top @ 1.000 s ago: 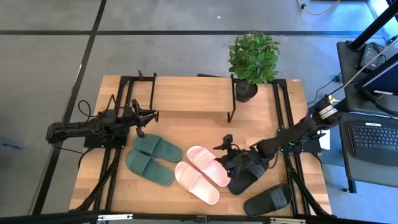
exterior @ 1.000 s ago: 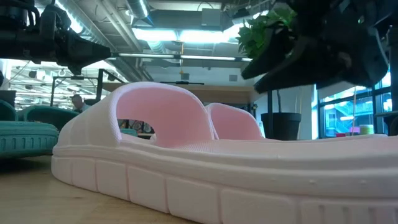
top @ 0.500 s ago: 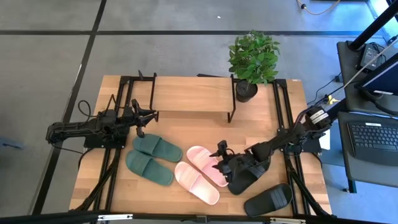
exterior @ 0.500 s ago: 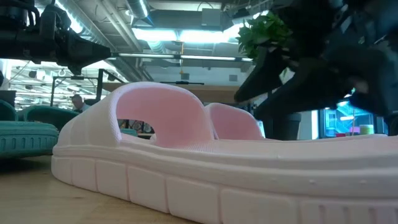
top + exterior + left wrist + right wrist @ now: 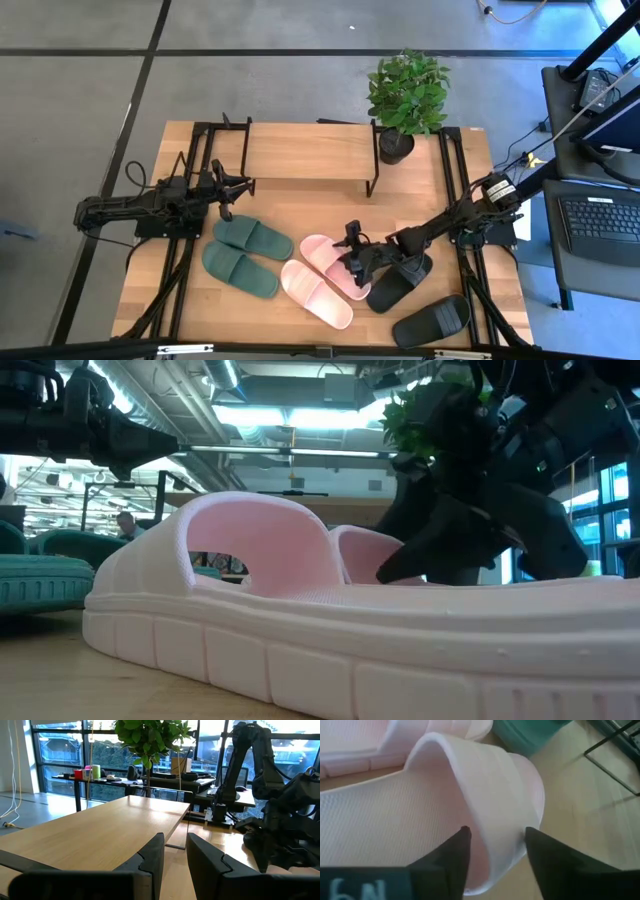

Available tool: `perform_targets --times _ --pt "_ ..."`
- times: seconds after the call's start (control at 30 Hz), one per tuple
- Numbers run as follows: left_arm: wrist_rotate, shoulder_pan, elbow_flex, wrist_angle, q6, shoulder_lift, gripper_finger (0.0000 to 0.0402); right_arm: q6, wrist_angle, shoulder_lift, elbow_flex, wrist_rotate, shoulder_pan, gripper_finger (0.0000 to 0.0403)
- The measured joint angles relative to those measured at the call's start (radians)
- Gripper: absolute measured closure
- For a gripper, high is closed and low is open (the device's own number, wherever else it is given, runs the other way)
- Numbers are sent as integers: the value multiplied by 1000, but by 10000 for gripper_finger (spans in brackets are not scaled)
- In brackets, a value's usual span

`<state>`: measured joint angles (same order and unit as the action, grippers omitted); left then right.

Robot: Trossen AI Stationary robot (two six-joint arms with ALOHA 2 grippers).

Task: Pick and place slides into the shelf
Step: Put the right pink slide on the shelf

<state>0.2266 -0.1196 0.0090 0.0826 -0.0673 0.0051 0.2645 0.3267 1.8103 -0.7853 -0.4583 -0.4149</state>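
Note:
My right gripper is open and low over the farther pink slide. In the right wrist view its fingers stand on either side of that slide's strap, one at the foot opening and one outside. The second pink slide lies beside it, sole down. The green pair lies to the left, the black pair to the right. The shelf stands at the far edge. My left gripper waits open near the shelf's left end. My right gripper comes at the pink slide's strap edge slanting down from the table's right, fingers astride it. I cannot tell whether the fingers touch the strap. The slide lies flat on the table.
A potted plant stands by the shelf's right end. Black frame rails run along both table sides. Bare wood lies between the shelf and the slides. A desk with a keyboard stands off the table's right.
My right gripper has moved toward the table's left and down, to the farther pink slide's strap. The slides have kept their places.

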Motion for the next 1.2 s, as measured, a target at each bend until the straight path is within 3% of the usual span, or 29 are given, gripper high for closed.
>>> perform_targets --times 0.33,0.5,0.73,0.83,1.0,1.2 --pt "0 0 0 0 0 0 325 -16 2 0 0 -10 3 387" --pt "0 0 0 0 0 0 325 -95 -17 -29 0 -26 13 385" --pt "0 0 0 0 0 0 325 -102 -28 -194 1 -104 13 390" --pt "1 0 0 0 0 0 325 -101 -33 -285 -5 -215 13 390" --pt "1 0 0 0 0 0 325 -78 -168 -390 -120 -499 36 390" --pt "1 0 0 0 0 0 325 -48 -348 -398 -333 -626 140 390"
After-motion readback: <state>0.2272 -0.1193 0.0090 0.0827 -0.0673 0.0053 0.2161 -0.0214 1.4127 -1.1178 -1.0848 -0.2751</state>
